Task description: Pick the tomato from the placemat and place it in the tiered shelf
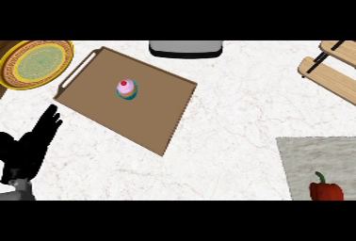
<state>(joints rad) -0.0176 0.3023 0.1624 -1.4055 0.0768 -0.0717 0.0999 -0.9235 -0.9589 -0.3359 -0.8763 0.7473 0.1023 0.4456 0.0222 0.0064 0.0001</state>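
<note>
1. Red pepper-like vegetable (325,190) with a green stem lies on the grey placemat (313,155), at the mat's near edge by the lower right of my view; it looks more like a bell pepper than a tomato.
2. My left hand (31,146) shows at the lower left over the white marble desk (230,136), fingers straight and spread, pointing up and away, holding nothing.
3. My right hand does not show.
4. Wooden tiered shelf (334,68) sits at the upper right corner, well apart from the placemat.
5. A brown tray (160,117) lies tilted in the middle left, with a pink-frosted cupcake (126,89) standing on it.
6. A round patterned plate (36,63) sits at the upper left, just beside the tray's handle.
7. A grey object (185,48) with a dark rim sits at the top edge; I cannot tell what it is.
</note>
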